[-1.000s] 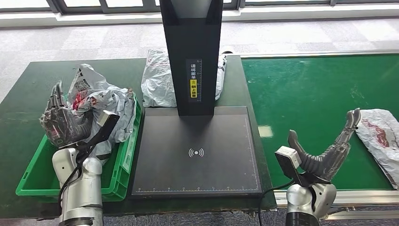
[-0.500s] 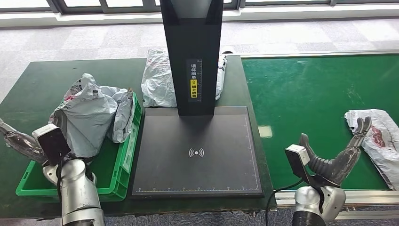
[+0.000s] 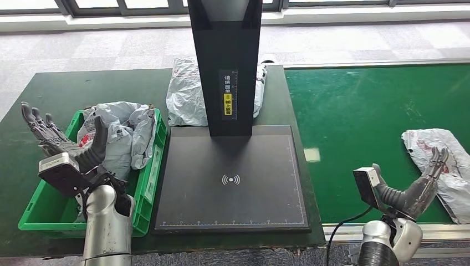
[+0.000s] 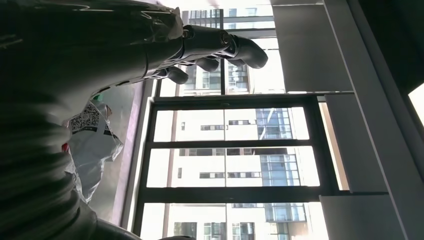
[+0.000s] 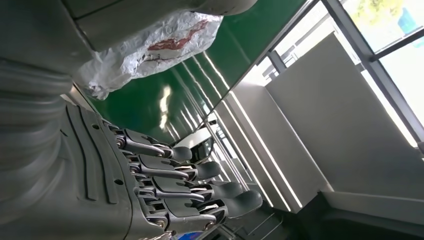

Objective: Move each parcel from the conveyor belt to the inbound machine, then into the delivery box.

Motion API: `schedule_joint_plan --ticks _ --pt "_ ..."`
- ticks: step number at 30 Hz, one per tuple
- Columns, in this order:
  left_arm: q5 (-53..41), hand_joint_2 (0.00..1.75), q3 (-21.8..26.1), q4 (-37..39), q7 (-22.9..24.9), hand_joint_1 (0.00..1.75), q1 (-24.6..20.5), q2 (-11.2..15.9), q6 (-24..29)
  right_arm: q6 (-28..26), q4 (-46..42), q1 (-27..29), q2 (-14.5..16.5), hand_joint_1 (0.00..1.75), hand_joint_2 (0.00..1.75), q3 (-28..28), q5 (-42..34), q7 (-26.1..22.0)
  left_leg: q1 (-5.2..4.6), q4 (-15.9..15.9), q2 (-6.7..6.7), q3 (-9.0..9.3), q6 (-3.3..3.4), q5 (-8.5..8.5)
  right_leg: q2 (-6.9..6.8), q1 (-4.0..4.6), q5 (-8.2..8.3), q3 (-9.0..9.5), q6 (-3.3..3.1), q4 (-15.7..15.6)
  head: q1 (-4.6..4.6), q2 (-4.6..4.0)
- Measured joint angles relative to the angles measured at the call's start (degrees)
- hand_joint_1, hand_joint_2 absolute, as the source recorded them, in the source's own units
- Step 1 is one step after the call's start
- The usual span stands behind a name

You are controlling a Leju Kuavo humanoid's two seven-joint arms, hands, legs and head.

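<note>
While the robot's silver left arm stands raised beside the green plastic delivery crate (image 3: 145, 185), its left hand (image 3: 62, 145) sits over the crate's outer edge with the fingers spread apart and the thumb out, gripping nothing. In the left wrist view that same hand (image 4: 165, 47) has its dark fingers (image 4: 227, 45) only loosely bent against the bright window, and nothing lies between them. A pile of crumpled grey plastic mailer bags (image 3: 121, 136) with printed labels lies in the far end of the crate, mounded above its rim, just beside the raised thumb; I cannot tell whether the thumb touches the plastic.

The flat black inbound scanning machine (image 3: 231, 180) sits between crate and belt, its platform bare around a white wireless symbol, its tall black column (image 3: 225, 66) rising at the back. Another crinkled grey bag (image 3: 185, 94) lies on the dark green table (image 3: 39, 94) behind that column.

On the green conveyor belt (image 3: 360, 105) to the right, a grey-white plastic parcel with red printing (image 3: 443, 163) lies near the belt's near edge. The right hand (image 3: 418, 183) hovers at the parcel's near side, fingers apart and reaching toward it, with the fingertips (image 3: 440, 156) over its edge. From the right wrist camera the right hand's fingers (image 5: 200, 187) are extended side by side, holding nothing, and the parcel (image 5: 150, 50) lies just off the thumb side.
</note>
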Motion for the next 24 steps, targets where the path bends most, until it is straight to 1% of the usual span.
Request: schedule_joint_plan --ticks 9,11,12,14,16,18,20,22,24 --pt "-0.9 1.75 -1.4 0.5 0.0 0.0 1.3 0.6 -1.8 -0.1 2.2 -0.9 -0.3 0.0 1.75 -4.1 2.6 0.3 0.01 0.0 -0.01 0.0 0.0 0.0 -0.01 0.0 -0.01 0.0 0.0 0.0 0.0 0.01" --pt "0.2 1.75 -2.1 0.3 0.0 0.0 1.8 0.7 -4.7 -0.1 2.3 -1.2 -0.4 0.0 1.75 -5.1 5.6 2.4 0.0 0.0 -0.01 0.0 0.0 0.0 -0.02 -0.02 0.0 0.0 0.0 0.0 0.0 0.01" --pt "1.3 1.75 -2.6 -0.1 0.0 0.0 2.3 0.7 -7.6 -0.1 2.4 -1.4 -0.6 0.0 1.75 -6.0 8.4 4.5 -0.01 0.0 -0.02 0.0 0.0 0.0 -0.03 -0.03 0.0 0.0 0.0 0.0 0.0 0.01" --pt "3.9 1.75 -4.2 -1.2 0.0 0.0 3.6 0.9 -14.7 -0.1 2.9 -2.2 -1.8 0.0 1.75 -7.8 15.0 10.3 -0.02 0.0 -0.06 -0.02 0.01 0.0 -0.07 -0.05 0.0 0.01 0.01 0.0 0.01 0.01" --pt "6.3 1.75 -6.4 -2.9 0.0 0.0 5.4 1.2 -21.3 -0.1 4.6 -3.3 -3.8 0.0 1.75 -8.9 20.3 16.8 -0.05 0.0 -0.08 -0.04 0.03 -0.01 -0.09 -0.08 0.01 0.02 0.03 0.0 0.02 0.01" --pt "8.0 1.75 -9.1 -4.9 0.0 0.0 7.5 1.5 -25.8 -0.1 7.0 -4.5 -6.4 0.0 1.75 -9.1 23.2 22.6 -0.08 0.0 -0.09 -0.04 0.07 -0.04 -0.09 -0.12 0.03 0.02 0.06 0.0 0.02 0.02" --pt "8.8 1.75 -11.5 -6.5 0.0 0.0 9.0 1.8 -27.8 -0.1 9.5 -5.5 -8.6 0.0 1.75 -9.1 24.0 26.7 -0.1 0.0 -0.12 -0.06 0.1 -0.05 -0.11 -0.13 0.03 0.03 0.07 0.0 0.02 0.02" --pt "9.1 1.75 -13.2 -7.9 0.0 0.0 10.0 1.9 -28.4 -0.1 12.1 -6.6 -10.4 0.0 1.75 -8.5 24.0 30.7 -0.1 0.0 -0.14 -0.1 0.11 -0.06 -0.13 -0.13 0.03 0.03 0.07 0.0 0.01 0.01" --pt "9.1 1.75 -15.1 -9.5 0.0 0.0 11.6 2.0 -28.7 -0.1 15.5 -7.9 -12.4 0.0 1.75 -6.9 24.0 35.2 -0.1 0.0 -0.13 -0.09 0.12 -0.07 -0.13 -0.13 0.02 0.04 0.07 0.0 0.02 0.01"
